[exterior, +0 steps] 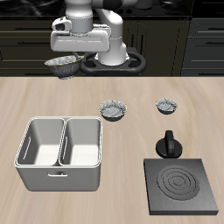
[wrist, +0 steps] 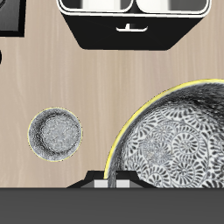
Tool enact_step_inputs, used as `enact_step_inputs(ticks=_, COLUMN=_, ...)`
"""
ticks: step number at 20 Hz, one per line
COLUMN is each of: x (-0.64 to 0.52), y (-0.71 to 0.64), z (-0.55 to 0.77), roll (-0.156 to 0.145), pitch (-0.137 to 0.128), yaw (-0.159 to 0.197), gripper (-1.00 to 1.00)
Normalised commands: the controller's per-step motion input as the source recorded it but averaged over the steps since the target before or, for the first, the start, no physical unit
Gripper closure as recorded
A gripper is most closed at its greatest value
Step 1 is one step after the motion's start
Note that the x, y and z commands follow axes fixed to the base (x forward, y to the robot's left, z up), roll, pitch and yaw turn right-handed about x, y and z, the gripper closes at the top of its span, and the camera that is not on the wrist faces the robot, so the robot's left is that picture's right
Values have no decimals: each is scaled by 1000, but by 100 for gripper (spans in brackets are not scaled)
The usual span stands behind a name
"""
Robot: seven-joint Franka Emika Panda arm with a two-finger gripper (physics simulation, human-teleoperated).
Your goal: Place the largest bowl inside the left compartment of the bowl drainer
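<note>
The gripper [exterior: 70,66] hangs high above the back of the worktop [exterior: 112,92], closed on the rim of the largest bowl [exterior: 63,63], which it carries clear of the surface. In the wrist view that bowl [wrist: 171,140] fills much of the frame, its speckled inside and pale yellowish rim plain to see, with one finger [wrist: 109,179] pressed at its edge. The drainer [exterior: 59,153] sits near the front edge of the worktop, at about 6 o'clock from the held bowl and well apart from it; both its wells are bare. Which of the two is the left compartment I read from the robot's side: the one toward the stove plate [exterior: 83,142]. The drainer [wrist: 131,22] also shows in the wrist view as a dark outer wall with a small handle. Two smaller bowls rest on the worktop: one [exterior: 114,108] just behind the drainer's back corner, at about 4 o'clock from the held bowl, and another [exterior: 168,106] farther along at about 3 o'clock from the first. One small bowl [wrist: 56,133] shows beside the held one in the wrist view. A dark stove plate [exterior: 181,186] with a spiral ring lies at the front, beside the drainer, with a black knob [exterior: 168,143] just behind it. Nothing stands between the held bowl and the drainer's wells.
</note>
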Motion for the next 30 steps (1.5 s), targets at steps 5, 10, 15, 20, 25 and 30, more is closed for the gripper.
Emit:
enact_step_inputs(ticks=5, x=73, y=115, z=116, roll=6, pitch=-4, yaw=7, gripper=100)
enact_step_inputs(ticks=10, x=195, y=-11, z=186, roll=-18, pitch=-1, yaw=-25, gripper=100)
enact_step_inputs(ticks=15, x=209, y=25, z=269, roll=-20, pitch=-10, yaw=-11, gripper=100)
enact_step_inputs(ticks=20, x=225, y=100, z=261, roll=-17, pitch=-16, yaw=4, gripper=100)
enact_step_inputs(ticks=25, x=260, y=21, z=183, roll=-31, pitch=7, yaw=-5, gripper=100)
enact_step_inputs(ticks=30, x=539, y=95, z=128, roll=-32, pitch=39, yaw=30, gripper=100)
